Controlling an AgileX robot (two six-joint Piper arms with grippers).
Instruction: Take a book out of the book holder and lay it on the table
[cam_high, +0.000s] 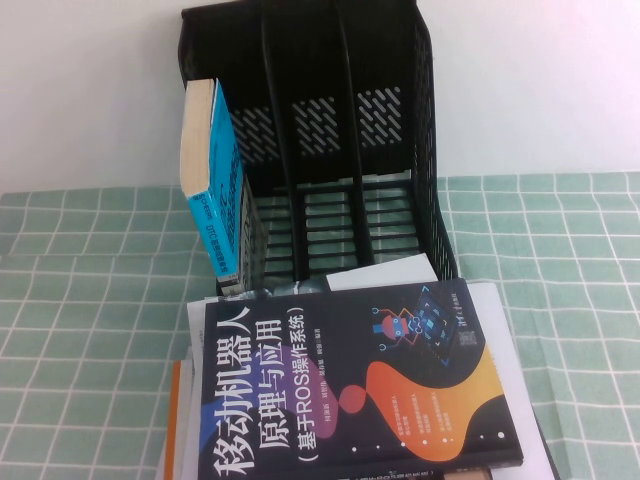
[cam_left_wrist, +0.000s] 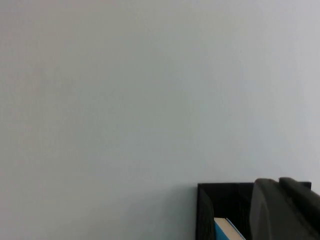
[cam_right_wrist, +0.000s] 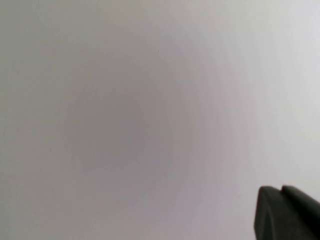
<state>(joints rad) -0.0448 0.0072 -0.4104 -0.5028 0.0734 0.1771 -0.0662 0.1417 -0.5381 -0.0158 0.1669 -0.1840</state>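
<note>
Only a dark corner of the left tool (cam_left_wrist: 282, 210) shows in its wrist view, near the book holder (cam_high: 330, 150); the right tool (cam_right_wrist: 287, 212) faces blank wall. I cannot tell either's opening. The cyan book (cam_high: 215, 180) stands upright in the leftmost slot. A navy book (cam_high: 350, 385) tops a stack on the table (cam_high: 80, 330), against the holder's front.

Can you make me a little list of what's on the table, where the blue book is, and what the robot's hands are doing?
book: upright in the leftmost slot of the book holder
other two slots: bare
dark book: flat on a pile in front of the holder
table: green checked cloth
left tool: raised, facing the wall near the holder's top
right tool: raised, facing the wall
</note>
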